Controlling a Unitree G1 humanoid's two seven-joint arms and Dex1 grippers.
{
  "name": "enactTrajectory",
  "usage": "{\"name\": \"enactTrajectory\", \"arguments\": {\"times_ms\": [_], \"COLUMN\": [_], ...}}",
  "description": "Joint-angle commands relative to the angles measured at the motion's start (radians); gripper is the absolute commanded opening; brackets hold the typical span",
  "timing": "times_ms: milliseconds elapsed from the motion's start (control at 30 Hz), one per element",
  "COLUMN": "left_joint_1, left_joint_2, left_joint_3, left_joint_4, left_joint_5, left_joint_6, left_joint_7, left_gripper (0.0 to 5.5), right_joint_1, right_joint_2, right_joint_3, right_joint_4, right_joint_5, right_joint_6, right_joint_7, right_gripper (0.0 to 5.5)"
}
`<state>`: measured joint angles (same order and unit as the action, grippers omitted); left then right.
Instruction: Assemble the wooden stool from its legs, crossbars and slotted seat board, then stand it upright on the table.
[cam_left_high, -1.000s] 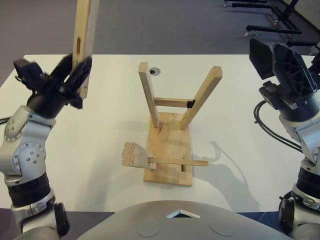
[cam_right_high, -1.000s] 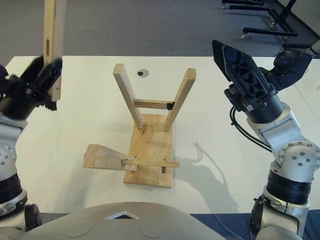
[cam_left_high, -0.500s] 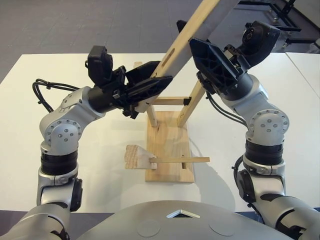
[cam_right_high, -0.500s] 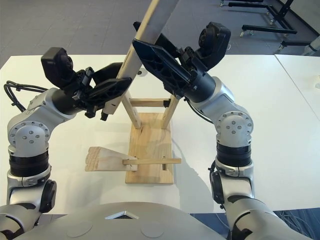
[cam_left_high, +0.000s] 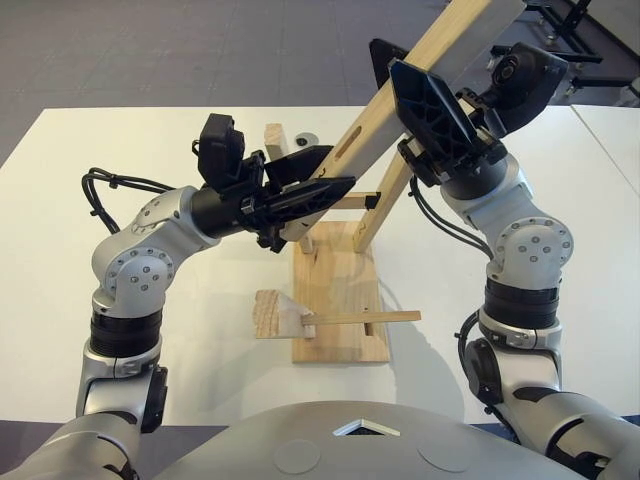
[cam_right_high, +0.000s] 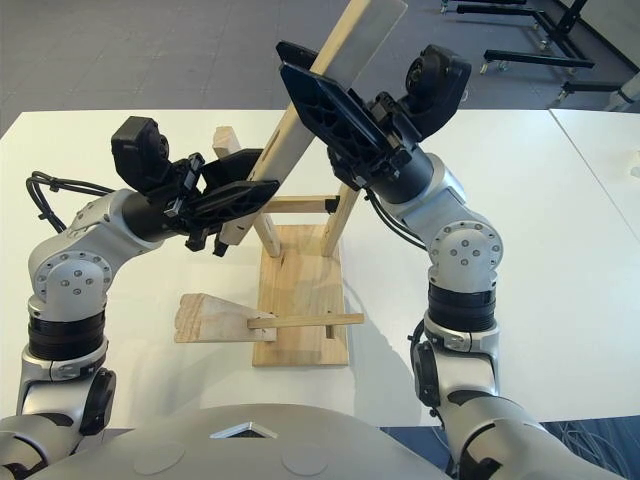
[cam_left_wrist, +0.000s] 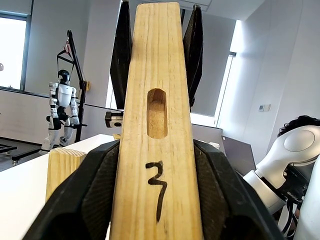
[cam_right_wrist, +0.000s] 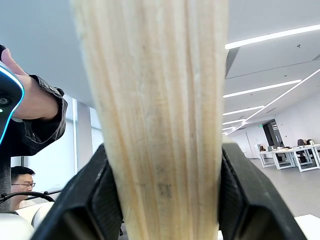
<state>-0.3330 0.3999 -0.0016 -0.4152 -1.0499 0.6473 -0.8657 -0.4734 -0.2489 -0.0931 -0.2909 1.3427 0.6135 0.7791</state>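
A long wooden leg (cam_left_high: 365, 145) with a slot and a hand-written number hangs slantwise above the table, and both grippers hold it. My left gripper (cam_left_high: 335, 170) is shut on its lower end, its fingers (cam_left_wrist: 95, 200) pressed against the two sides. Higher up the leg, my right gripper (cam_left_high: 400, 80) is shut on it too. Beneath it the slotted seat board (cam_left_high: 345, 300) lies flat. Two legs (cam_left_high: 385, 210) stand in the board, joined by a crossbar (cam_left_high: 340, 202). Another leg (cam_left_high: 278, 312) stands at the board's left edge with a thin crossbar (cam_left_high: 365, 318) stuck in it.
A small dark round thing (cam_left_high: 307, 141) sits on the white table (cam_left_high: 200, 330) behind the stool parts. Bare tabletop stretches to the left and right of the board. Black metal frames (cam_right_high: 520, 60) stand on the floor beyond the table's far right.
The left gripper carried the leg in from the far left, where it stood upright, to above the board. The right gripper swung in and shut on it. The leg now slants lower.
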Motion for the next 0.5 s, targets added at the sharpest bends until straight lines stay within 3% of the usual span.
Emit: {"name": "enactTrajectory", "arguments": {"times_ms": [33,200,300,467,500], "left_joint_1": [0.010,0.052,0.089,0.262,0.283], "left_joint_2": [0.002,0.018,0.044,0.110,0.116], "left_joint_3": [-0.006,0.036,0.100,0.213,0.234], "left_joint_4": [0.005,-0.007,-0.030,-0.108,-0.120], "left_joint_5": [0.014,0.051,0.069,0.006,-0.027], "left_joint_6": [-0.004,-0.038,-0.065,-0.029,-0.018], "left_joint_7": [-0.020,-0.003,0.017,0.046,0.055], "left_gripper": [2.60,3.37,3.47,3.47,3.70], "right_joint_1": [0.005,0.020,0.048,0.254,0.297], "right_joint_2": [0.015,-0.055,-0.139,-0.327,-0.355], "right_joint_3": [-0.019,-0.120,-0.200,-0.280,-0.288], "right_joint_4": [-0.045,-0.043,-0.017,-0.067,-0.078], "right_joint_5": [-0.039,0.044,0.048,-0.225,-0.207], "right_joint_6": [-0.051,-0.017,0.001,-0.114,-0.081], "right_joint_7": [0.073,0.071,0.087,0.280,0.307], "right_gripper": [2.09,2.07,2.07,2.06,2.06]}}
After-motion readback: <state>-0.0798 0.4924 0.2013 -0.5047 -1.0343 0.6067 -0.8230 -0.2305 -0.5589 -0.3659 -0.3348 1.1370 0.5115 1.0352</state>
